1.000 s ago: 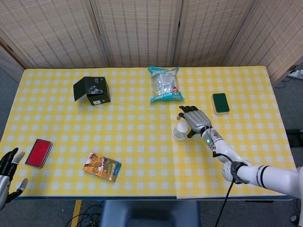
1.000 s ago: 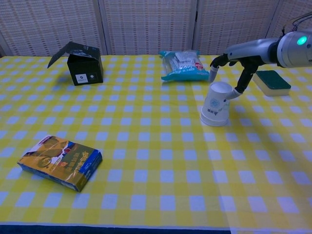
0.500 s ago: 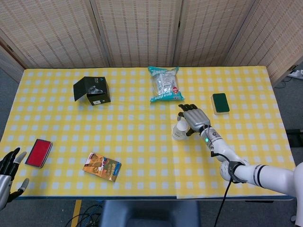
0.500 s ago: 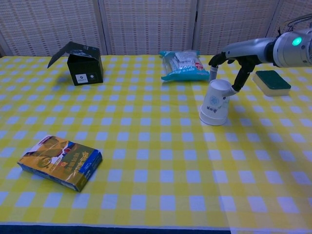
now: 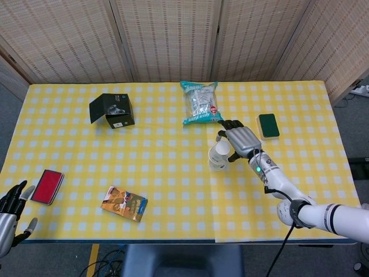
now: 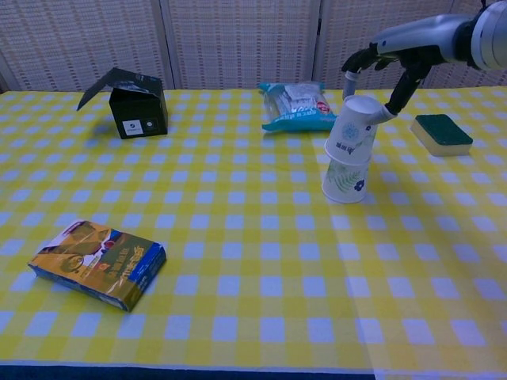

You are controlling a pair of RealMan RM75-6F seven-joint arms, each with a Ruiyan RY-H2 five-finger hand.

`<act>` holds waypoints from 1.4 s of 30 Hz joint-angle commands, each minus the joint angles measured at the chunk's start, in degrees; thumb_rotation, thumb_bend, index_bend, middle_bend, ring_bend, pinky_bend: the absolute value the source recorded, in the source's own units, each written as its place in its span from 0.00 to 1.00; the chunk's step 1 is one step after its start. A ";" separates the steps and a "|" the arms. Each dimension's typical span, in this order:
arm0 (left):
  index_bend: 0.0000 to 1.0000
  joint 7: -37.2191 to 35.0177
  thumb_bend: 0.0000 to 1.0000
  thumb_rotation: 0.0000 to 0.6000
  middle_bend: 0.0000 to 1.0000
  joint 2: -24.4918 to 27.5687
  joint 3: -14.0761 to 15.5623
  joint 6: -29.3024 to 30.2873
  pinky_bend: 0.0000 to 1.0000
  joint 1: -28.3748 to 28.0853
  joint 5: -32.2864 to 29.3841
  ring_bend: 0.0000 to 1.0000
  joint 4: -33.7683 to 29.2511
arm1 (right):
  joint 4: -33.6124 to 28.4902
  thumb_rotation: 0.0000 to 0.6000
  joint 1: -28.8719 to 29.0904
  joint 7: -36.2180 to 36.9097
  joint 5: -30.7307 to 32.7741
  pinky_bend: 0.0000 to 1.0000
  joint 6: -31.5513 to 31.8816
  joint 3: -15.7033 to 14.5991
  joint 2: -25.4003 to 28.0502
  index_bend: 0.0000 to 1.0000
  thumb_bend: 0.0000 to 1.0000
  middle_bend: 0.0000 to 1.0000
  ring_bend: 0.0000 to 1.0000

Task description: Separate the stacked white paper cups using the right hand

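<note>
- Head view: the right hand [image 5: 240, 141] is pinching the upper paper cup [image 5: 219, 151] mid-counter [image 5: 173, 190], just below the snack bag [image 5: 202, 103]. The left hand [image 5: 10, 206] sits at the near-left edge, fingers spread, holding nothing, next to a red case [image 5: 47, 186].
- Chest view: the upper paper cup [image 6: 353, 129] is tilted and partly pulled out of the lower paper cup [image 6: 345, 179], which is upside down on the counter [image 6: 238, 261]. The right hand's fingers [image 6: 400, 87] grip its top.

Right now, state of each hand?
Left hand: open, holding nothing, at the table's near-left edge.
Right hand: holding the top cup, lifted partway off the bottom cup.
</note>
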 commanded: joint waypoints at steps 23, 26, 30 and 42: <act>0.00 -5.67 0.38 1.00 0.00 2.08 -0.19 2.37 0.20 1.11 -0.46 0.06 0.54 | 7.32 1.00 6.57 -3.71 4.31 0.00 1.02 0.57 -13.14 0.35 0.26 0.03 0.00; 0.00 -5.99 0.38 1.00 0.00 2.25 -0.10 3.00 0.20 1.42 -0.15 0.06 0.51 | 10.59 1.00 7.03 -4.39 4.96 0.00 0.14 -0.28 -15.94 0.36 0.26 0.03 0.00; 0.00 -6.24 0.38 1.00 0.00 2.36 -0.21 3.38 0.20 1.63 -0.20 0.06 0.60 | 13.95 1.00 7.70 -5.09 6.06 0.00 -0.99 -0.77 -18.49 0.35 0.26 0.03 0.00; 0.00 -6.98 0.38 1.00 0.00 2.55 -0.25 3.24 0.20 1.59 -0.07 0.06 0.84 | 18.41 1.00 9.10 -6.84 8.84 0.00 -2.73 -1.35 -21.78 0.35 0.26 0.03 0.00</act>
